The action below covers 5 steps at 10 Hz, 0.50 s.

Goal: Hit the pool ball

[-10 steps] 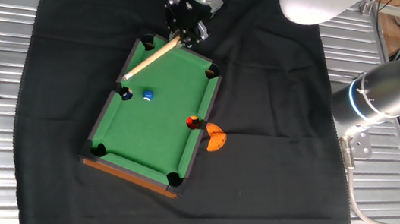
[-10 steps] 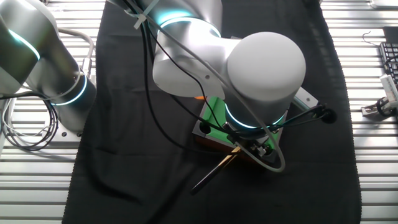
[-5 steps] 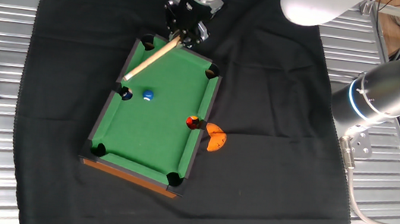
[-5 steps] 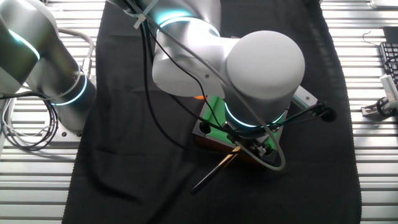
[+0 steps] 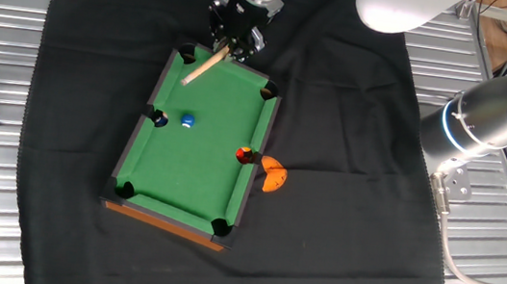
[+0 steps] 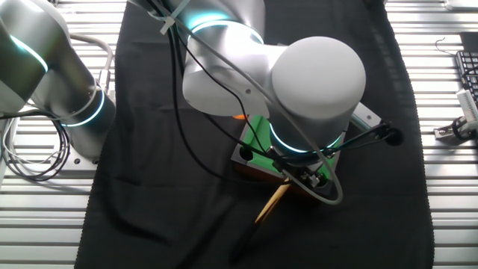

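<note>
The claw (image 5: 230, 42), clenched on the cue stick (image 5: 204, 63), needs its tip aimed squarely at the pool ball (image 5: 187, 119)

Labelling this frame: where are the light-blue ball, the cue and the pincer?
light-blue ball (image 5: 187, 119), one fixed view, its middle
cue (image 5: 205, 63), one fixed view, mid-shaft
pincer (image 5: 231, 46), one fixed view, between fingertips

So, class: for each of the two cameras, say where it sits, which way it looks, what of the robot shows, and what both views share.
One fixed view: high, opposite the arm, looking down on the toy table, pool ball and cue; gripper and arm links show.
The other fixed view: high behind the arm, looking down; its body hides most of the toy table.
Shared: cue, toy table, black cloth.
</note>
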Each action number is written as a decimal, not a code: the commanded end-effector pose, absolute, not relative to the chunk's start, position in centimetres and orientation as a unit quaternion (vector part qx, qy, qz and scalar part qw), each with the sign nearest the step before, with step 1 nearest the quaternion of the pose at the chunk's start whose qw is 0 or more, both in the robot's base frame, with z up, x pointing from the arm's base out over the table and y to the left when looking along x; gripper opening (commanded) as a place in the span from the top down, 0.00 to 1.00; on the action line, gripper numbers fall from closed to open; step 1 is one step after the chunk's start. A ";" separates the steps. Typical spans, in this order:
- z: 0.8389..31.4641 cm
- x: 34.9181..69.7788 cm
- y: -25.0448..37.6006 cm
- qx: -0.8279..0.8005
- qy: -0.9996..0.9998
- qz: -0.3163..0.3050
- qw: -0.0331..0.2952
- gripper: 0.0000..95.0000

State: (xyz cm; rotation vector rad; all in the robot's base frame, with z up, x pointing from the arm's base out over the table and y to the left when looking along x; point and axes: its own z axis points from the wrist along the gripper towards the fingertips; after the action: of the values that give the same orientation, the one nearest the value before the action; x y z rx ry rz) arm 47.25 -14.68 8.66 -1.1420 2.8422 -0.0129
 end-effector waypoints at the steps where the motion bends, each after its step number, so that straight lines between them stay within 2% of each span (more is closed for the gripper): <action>1: 8.7 47.3 -14.7 -0.373 0.927 -0.003 0.039 0.80; 5: 8.7 47.2 -14.7 -0.379 0.924 -0.007 0.037 0.80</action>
State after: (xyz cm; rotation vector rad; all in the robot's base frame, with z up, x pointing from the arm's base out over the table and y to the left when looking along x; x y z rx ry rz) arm 47.30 -14.62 8.71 -1.1696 2.8351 -0.0179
